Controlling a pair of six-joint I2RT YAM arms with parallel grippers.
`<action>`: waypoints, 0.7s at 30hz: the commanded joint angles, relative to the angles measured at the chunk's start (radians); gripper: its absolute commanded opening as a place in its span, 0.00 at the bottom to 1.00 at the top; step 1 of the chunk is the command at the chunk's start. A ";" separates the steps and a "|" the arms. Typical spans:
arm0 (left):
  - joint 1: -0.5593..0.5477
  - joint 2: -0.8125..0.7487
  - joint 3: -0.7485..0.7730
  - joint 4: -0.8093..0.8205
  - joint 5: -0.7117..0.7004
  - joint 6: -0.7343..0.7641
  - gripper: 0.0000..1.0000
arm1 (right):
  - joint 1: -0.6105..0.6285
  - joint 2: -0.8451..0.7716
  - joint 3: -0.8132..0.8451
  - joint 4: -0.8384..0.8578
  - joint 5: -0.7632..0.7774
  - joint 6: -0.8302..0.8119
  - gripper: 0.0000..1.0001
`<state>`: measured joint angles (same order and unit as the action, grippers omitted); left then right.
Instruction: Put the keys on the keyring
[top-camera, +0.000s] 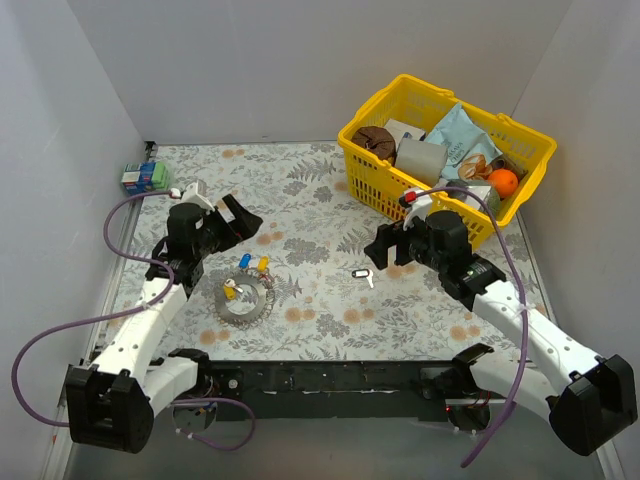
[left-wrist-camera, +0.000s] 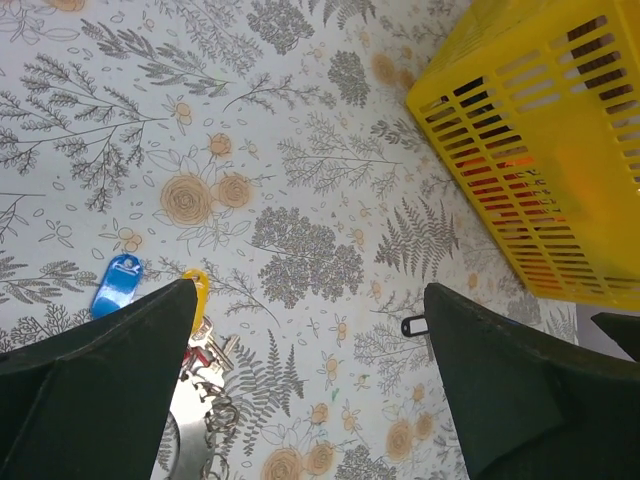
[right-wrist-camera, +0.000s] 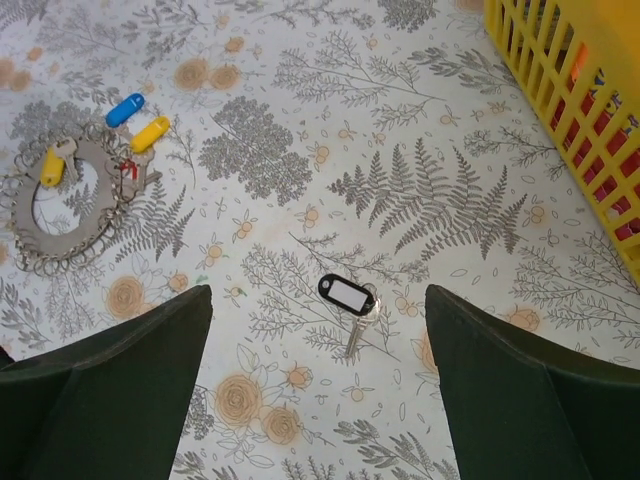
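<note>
The keyring (top-camera: 243, 300) lies flat left of centre, a wide silver ring with small rings along its edge; the right wrist view shows it too (right-wrist-camera: 60, 210). A yellow-headed key (top-camera: 230, 291) lies across it. A blue key (top-camera: 245, 261) and another yellow key (top-camera: 263, 264) lie just beyond it. A black-headed key (top-camera: 362, 274) lies alone mid-table. My left gripper (top-camera: 240, 215) is open and empty, above and beyond the ring. My right gripper (top-camera: 385, 250) is open and empty over the black key (right-wrist-camera: 347, 294), which lies on the table well below its fingers.
A yellow plastic basket (top-camera: 370, 190) full of groceries stands at the back right, close behind my right arm. A small green and blue box (top-camera: 145, 177) sits at the back left by the wall. White walls close in three sides.
</note>
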<state>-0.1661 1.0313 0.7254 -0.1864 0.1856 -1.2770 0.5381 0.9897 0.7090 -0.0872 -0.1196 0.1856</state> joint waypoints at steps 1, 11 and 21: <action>0.000 -0.080 -0.018 0.047 0.015 0.019 0.98 | -0.004 -0.036 0.001 0.113 -0.003 0.028 0.95; 0.000 0.032 0.028 -0.134 -0.095 -0.059 0.98 | 0.036 0.110 0.067 0.015 0.017 0.020 0.96; -0.026 0.205 0.031 -0.343 -0.072 -0.094 0.94 | 0.197 0.236 0.060 0.058 0.034 0.063 0.97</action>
<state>-0.1692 1.1793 0.7460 -0.4133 0.1307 -1.3483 0.6964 1.1965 0.7368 -0.0765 -0.0914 0.2203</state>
